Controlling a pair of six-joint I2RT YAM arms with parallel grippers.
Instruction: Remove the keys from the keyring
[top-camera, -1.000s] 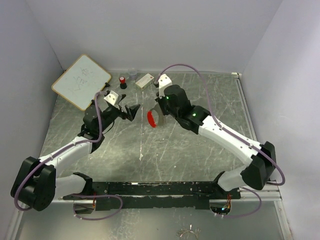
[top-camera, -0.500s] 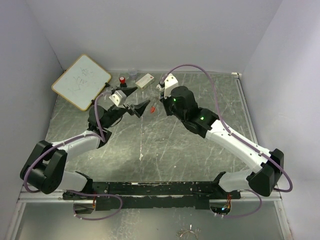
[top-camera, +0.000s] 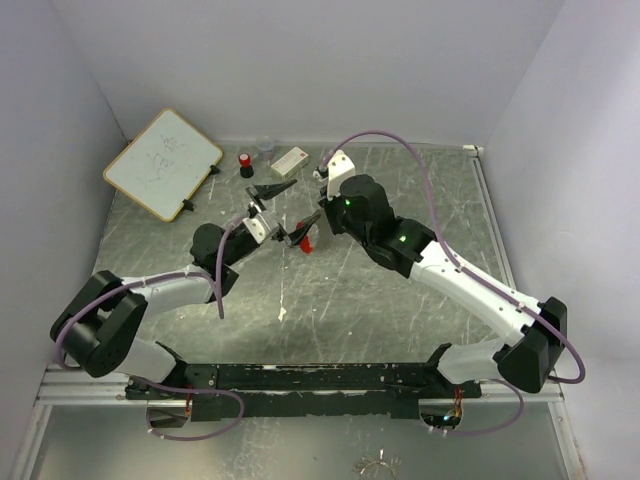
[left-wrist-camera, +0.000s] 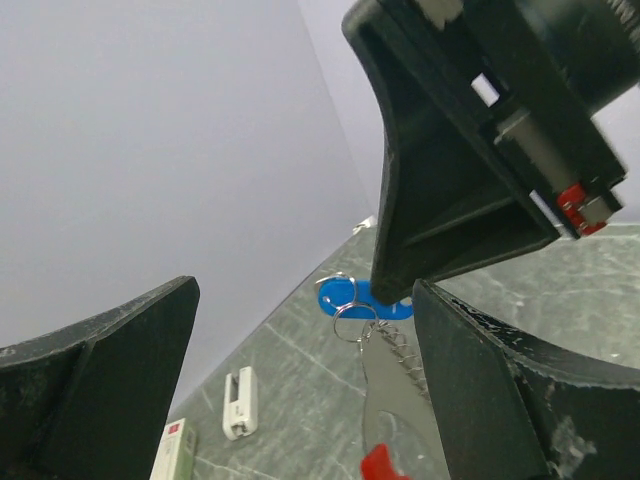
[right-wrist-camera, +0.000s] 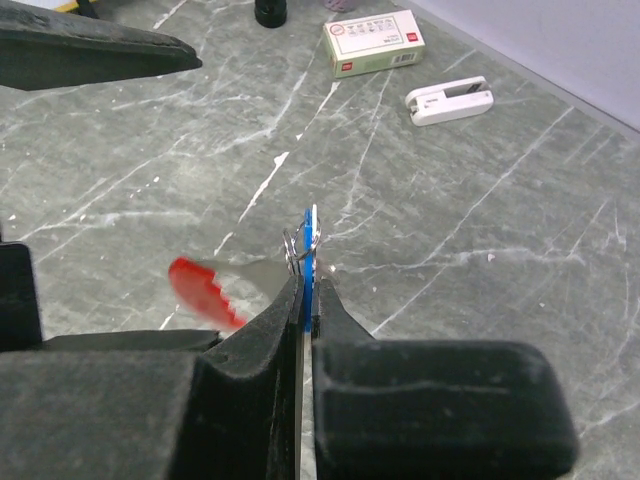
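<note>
My right gripper is shut on the blue plastic head of a key and holds it edge-on above the table. A silvery ring passes through the head. Below it a short chain carries the red keyring, which hangs blurred. In the top view the red keyring sits just below my right gripper. My left gripper is open, one finger on each side of the hanging keyring, not touching it. Other keys are not discernible.
A whiteboard lies at the back left. A red-and-black capped bottle, a white box with a red label and a white clip-like block stand near the back wall.
My left gripper has swung right and up, and now brackets the hanging keyring. The red keyring has swung under my right gripper. The right arm has shifted slightly.
</note>
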